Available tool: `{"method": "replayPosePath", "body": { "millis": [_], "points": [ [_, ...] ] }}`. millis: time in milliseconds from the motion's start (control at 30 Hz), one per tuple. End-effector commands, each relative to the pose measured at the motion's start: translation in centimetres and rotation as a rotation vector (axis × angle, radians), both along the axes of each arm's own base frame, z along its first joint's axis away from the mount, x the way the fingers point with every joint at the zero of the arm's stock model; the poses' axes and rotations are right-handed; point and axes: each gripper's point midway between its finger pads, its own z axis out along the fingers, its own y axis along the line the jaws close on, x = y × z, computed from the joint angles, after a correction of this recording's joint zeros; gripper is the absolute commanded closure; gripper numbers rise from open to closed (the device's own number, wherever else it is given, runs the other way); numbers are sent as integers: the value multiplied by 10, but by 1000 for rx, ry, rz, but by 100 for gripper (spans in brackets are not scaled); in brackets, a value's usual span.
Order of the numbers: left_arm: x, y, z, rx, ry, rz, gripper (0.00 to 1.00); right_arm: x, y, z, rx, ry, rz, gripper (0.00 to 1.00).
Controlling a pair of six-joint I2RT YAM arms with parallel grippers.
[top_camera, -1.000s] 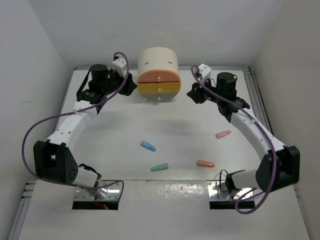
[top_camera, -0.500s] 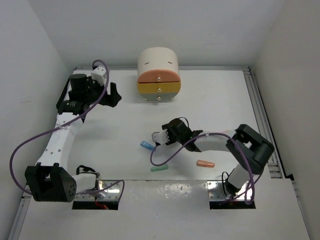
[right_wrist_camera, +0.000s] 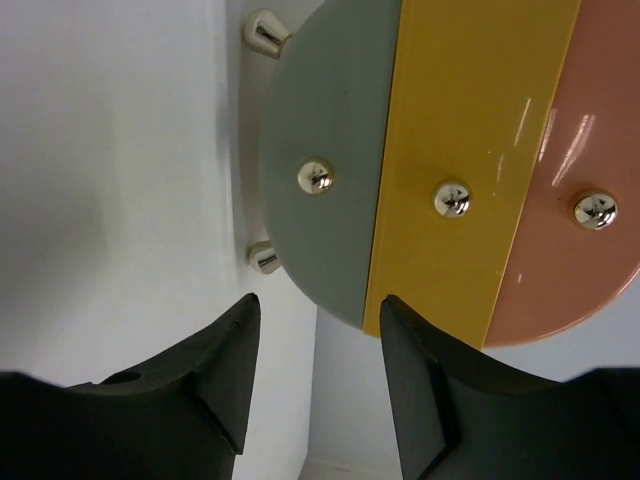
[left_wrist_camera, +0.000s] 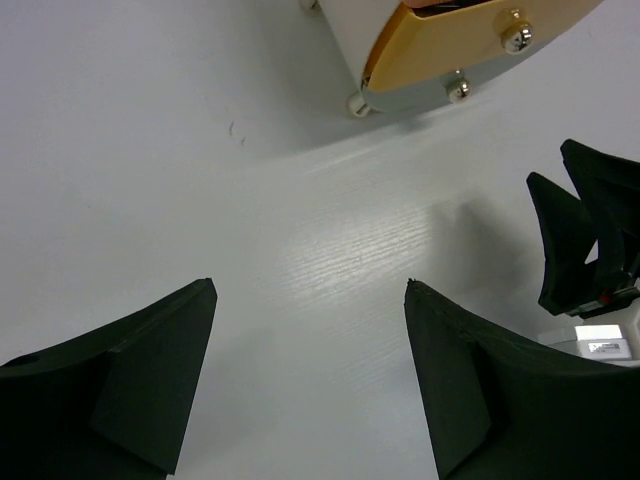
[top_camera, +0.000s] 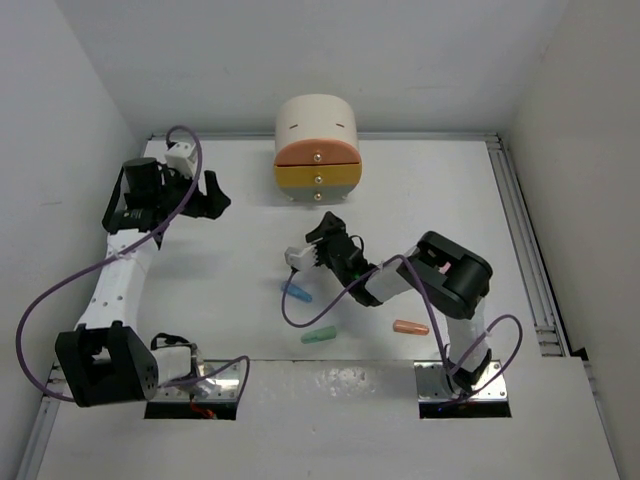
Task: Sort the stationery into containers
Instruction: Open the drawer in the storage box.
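Yellow drawer (right_wrist_camera: 470,120), knob (right_wrist_camera: 453,197) facing right gripper (right_wrist_camera: 318,305), spread and empty; left gripper (left_wrist_camera: 310,287) spread, empty too. Could slip off tiny round knob, or shove cabinet (top_camera: 315,118) back if off-centre.

A robot lab cell — plain white walls (top_camera: 420,60) around a white desk (top_camera: 240,240), metal rails (top_camera: 520,230) along its edges.

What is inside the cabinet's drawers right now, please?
The peach drawer, yellow drawer and grey drawer are all shut, showing only their fronts and metal knobs. Anything inside is hidden.
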Motion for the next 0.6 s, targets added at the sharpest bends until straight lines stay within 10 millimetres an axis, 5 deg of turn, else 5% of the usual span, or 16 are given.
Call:
{"method": "replayPosePath", "body": {
  "millis": [0, 33, 100, 267, 567],
  "points": [
    [8, 4, -3, -83, 11, 21, 18, 19, 13, 59, 117, -210, -9, 50],
    [8, 3, -4, -106, 25, 7, 18, 22, 15, 48, 103, -211, -10, 50],
    [8, 3, -12, -157, 59, -3, 18, 28, 19, 60, 128, -274, -13, 50],
    [7, 7, -20, -227, 84, -7, 18, 37, 18, 52, 136, -295, -41, 50],
    [7, 15, 1, -166, -14, 15, 17, 47, 18, 39, 171, -354, -45, 51]
  ]
}}
